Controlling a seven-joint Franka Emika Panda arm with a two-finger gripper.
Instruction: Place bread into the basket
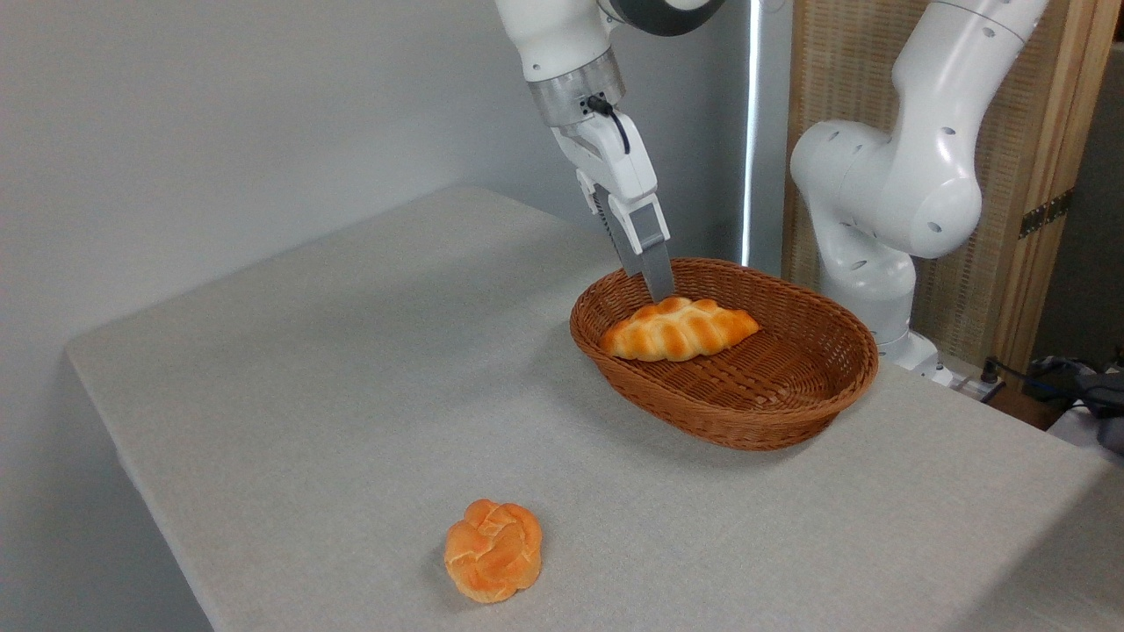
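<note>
Braided bread (pixel 678 329) lying inside wicker basket (pixel 817 412) at its left end, gripper (pixel 660 288) fingertips at loaf's far edge, grip state indiscernible, knotted bun (pixel 493 550) near on table (pixel 334 386).

Looks like a robotics lab setup, not a kitchen: a white robot arm (pixel 887 193) is bolted down right beside a worktop (pixel 351 369) draped in plain grey cloth, bare grey wall behind the worktop, cables (pixel 1036 377) trailing past the arm, fake-looking bread as props.
</note>
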